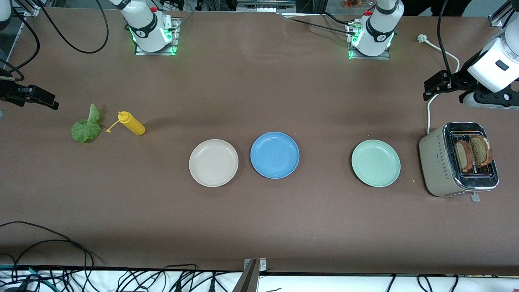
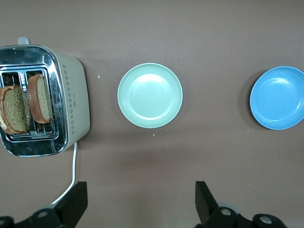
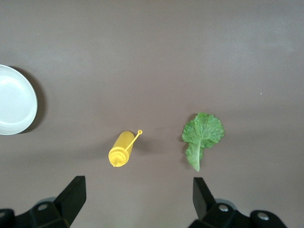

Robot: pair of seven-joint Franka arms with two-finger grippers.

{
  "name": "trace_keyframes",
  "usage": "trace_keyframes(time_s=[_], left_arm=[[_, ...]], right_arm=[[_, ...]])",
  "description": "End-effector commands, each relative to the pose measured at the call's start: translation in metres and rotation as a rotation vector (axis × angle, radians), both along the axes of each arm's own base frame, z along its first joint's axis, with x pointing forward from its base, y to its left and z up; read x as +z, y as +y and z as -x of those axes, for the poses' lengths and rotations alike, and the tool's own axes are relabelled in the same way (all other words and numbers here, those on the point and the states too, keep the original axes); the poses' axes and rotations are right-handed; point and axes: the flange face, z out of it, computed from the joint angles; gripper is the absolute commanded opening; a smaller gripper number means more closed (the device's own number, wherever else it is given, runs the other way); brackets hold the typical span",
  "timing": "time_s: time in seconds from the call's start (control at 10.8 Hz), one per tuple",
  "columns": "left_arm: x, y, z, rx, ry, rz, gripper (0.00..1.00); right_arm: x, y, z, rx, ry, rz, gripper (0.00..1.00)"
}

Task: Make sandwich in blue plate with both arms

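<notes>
The blue plate [image 1: 274, 155] [image 2: 278, 97] lies bare at mid-table, between a beige plate [image 1: 213, 162] and a mint-green plate [image 1: 376, 163] [image 2: 150, 95]. Two brown bread slices [image 1: 472, 153] [image 2: 26, 105] stand in the toaster [image 1: 436, 162] [image 2: 76, 102] at the left arm's end. A green lettuce leaf [image 1: 86, 125] [image 3: 202, 135] lies at the right arm's end. My left gripper [image 1: 430, 87] [image 2: 141, 199] hangs open and holds nothing, over the toaster's white cable. My right gripper [image 1: 42, 99] [image 3: 137, 194] hangs open and holds nothing, over the table beside the lettuce.
A yellow squeeze bottle [image 1: 131, 123] [image 3: 121, 149] stands upright next to the lettuce. The toaster's white cable [image 1: 429, 109] runs toward the arm bases. Black cables hang along the table edge nearest the front camera.
</notes>
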Motion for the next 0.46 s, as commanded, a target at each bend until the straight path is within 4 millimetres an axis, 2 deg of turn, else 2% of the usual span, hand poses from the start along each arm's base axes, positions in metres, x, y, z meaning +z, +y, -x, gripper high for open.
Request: trace_keyframes(time_s=[0.0,0.19,0.37], left_arm=[[0.0046,-0.0027,0.0019,-0.018,-0.008,0.018,1.00],[0.0054,-0.0069,0.0027,-0.026,-0.010,0.018,1.00],[0.0039,-0.0027,0.0020,-0.020,-0.007,0.018,1.00]], right_arm=[[0.0023,0.0003,-0.0007,-0.003,0.011,0.010,1.00],[0.0021,0.0003,-0.0005,-0.003,0.012,0.010,1.00],[0.0007,0.0005,-0.0010,-0.001,0.015,0.016,1.00]])
